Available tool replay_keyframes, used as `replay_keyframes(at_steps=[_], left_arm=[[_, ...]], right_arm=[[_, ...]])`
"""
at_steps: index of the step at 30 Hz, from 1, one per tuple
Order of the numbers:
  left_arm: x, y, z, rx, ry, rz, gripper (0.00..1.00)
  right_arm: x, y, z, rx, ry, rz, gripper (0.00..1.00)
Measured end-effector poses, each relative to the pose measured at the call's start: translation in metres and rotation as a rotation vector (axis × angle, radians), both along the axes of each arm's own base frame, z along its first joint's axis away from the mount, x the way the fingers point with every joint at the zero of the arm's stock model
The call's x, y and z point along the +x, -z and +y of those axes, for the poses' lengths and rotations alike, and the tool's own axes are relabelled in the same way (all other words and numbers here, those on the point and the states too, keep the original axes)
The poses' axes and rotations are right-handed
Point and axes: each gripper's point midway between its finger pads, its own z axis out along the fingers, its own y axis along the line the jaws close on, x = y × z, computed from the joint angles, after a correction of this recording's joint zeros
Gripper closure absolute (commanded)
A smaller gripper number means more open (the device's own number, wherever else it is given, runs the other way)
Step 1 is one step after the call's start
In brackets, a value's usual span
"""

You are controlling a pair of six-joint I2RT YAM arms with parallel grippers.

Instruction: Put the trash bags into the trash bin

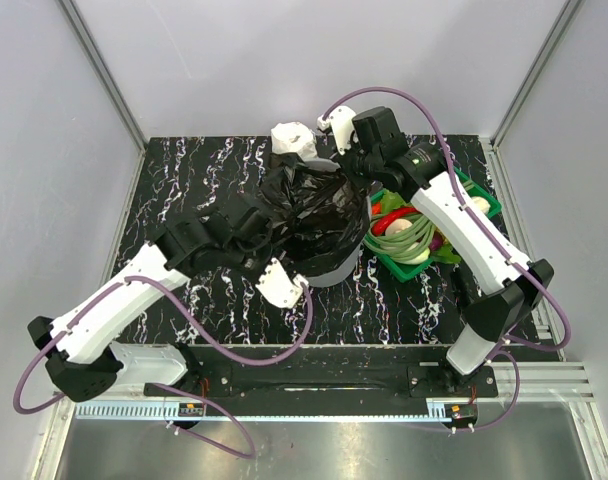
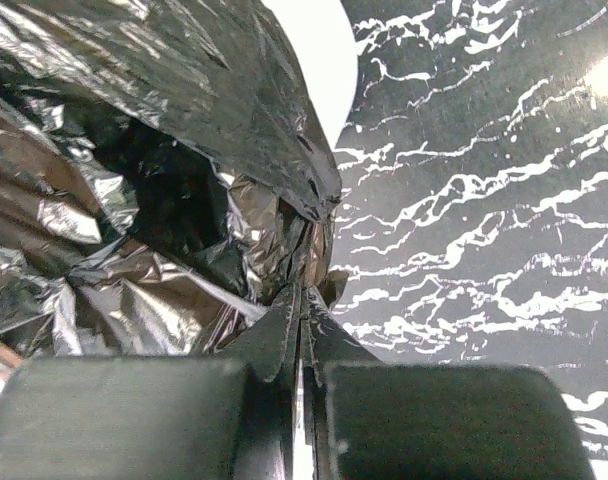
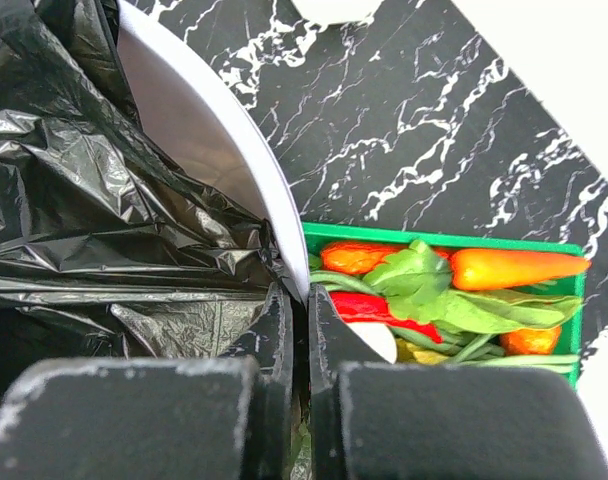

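- Two hands work opposite sides of the trash bin (image 1: 332, 270), which stands in the middle of the tabletop (image 1: 184, 180). That placing looks meant to stretch the bag's mouth across the opening.
- One trash bag (image 1: 309, 205) is in view. It lies heaped on top of the bin, part down inside and part draped over the rim, so I judge it not yet fully seated.
- Seen from above, the left hand (image 2: 302, 300) is at about 8 o'clock from the bin. Its fingers are pressed together on a gathered fold of the black film, which bunches right into the tips. That pinch lets the arm pull the slack outward.
- The right hand (image 3: 294, 310) is at about 1 o'clock from the bin, and its fingers are pressed together right at the pale rim.
  - Film drapes to the rim just beside them.
  - I cannot tell whether any film is caught between the fingers.
- One green basket (image 3: 434, 238) of vegetables (image 3: 414, 290) sits at 3 o'clock from the bin, close beside it. The right arm reaches over it.
- One white roll (image 1: 294, 138) lies at 12 o'clock, just behind the bin.
- The count is one bag, one bin, one basket, one roll and two hands. The vegetables overlap too much for a firm count.
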Motion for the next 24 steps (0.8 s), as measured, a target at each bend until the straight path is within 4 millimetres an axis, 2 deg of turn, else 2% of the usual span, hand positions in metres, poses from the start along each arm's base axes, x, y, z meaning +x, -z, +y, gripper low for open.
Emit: replay_keyframes(at_steps=[5, 9, 12, 14, 18, 20, 23, 24], left_arm=[[-0.006, -0.02, 0.01, 0.024, 0.041, -0.024, 1.0], [-0.003, -0.036, 0.008, 0.002, 0.059, -0.064, 1.0], [-0.003, -0.041, 0.007, -0.008, 0.061, -0.077, 0.99], [-0.002, -0.043, 0.007, -0.011, 0.061, -0.079, 0.96], [-0.003, -0.042, 0.007, -0.012, 0.057, -0.076, 0.93], [-0.003, -0.042, 0.007, -0.013, 0.053, -0.074, 0.92], [-0.003, -0.042, 0.008, -0.016, 0.043, -0.067, 0.91], [-0.003, -0.042, 0.008, -0.016, 0.042, -0.066, 0.91]], right_arm=[[-0.01, 0.008, 0.004, 0.053, 0.02, 0.073, 1.0], [-0.023, 0.022, 0.011, 0.096, 0.011, 0.162, 1.0], [-0.036, 0.039, 0.015, 0.11, -0.002, 0.248, 1.0], [-0.04, 0.039, 0.016, 0.126, -0.009, 0.259, 1.0], [-0.052, 0.039, 0.015, 0.143, -0.023, 0.278, 0.85], [-0.057, 0.039, 0.014, 0.145, -0.029, 0.288, 0.83], [-0.059, 0.039, 0.013, 0.144, -0.036, 0.291, 0.7], [-0.059, 0.038, 0.013, 0.143, -0.039, 0.29, 0.69]])
